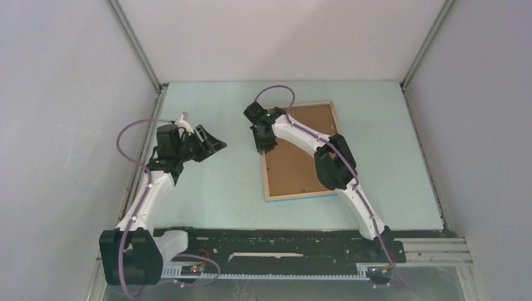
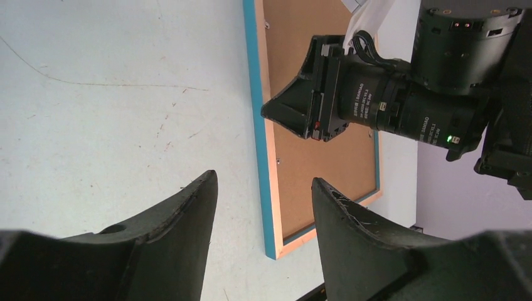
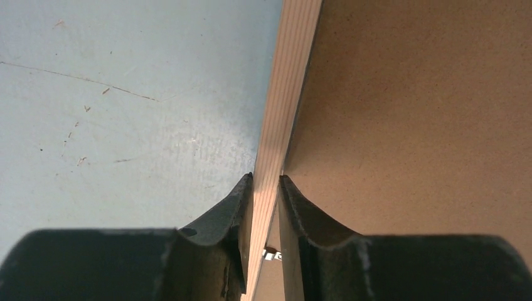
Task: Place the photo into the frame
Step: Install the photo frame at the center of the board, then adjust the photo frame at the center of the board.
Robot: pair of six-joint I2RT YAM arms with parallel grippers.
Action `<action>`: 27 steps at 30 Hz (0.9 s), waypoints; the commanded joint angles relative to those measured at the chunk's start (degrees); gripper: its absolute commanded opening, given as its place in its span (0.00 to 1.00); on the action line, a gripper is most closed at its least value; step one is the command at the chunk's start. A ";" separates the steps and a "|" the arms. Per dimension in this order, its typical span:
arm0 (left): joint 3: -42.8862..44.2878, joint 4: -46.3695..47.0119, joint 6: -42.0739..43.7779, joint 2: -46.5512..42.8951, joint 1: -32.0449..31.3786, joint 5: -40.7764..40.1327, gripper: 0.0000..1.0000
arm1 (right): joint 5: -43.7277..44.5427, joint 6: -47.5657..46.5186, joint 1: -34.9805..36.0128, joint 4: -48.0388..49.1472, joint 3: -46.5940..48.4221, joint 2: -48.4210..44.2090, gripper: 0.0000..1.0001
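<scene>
The frame lies back-up on the table, right of centre, with its light wood rail and turquoise edge showing. A brown backing board fills it. My right gripper reaches down onto the frame's left rail. In the right wrist view its fingers press both sides of the wood rail, with the backing board to their right. My left gripper hovers to the left of the frame, open and holding nothing. The photo is out of view.
The pale green table is walled by white panels on the left, back and right. The right arm's forearm crosses above the frame. A small metal tab shows under the rail between the right fingers.
</scene>
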 commanded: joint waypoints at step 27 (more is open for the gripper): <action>-3.50 14.07 -11.14 4.67 9.54 9.37 0.63 | 4.38 -31.42 4.85 2.72 -20.28 -10.86 0.00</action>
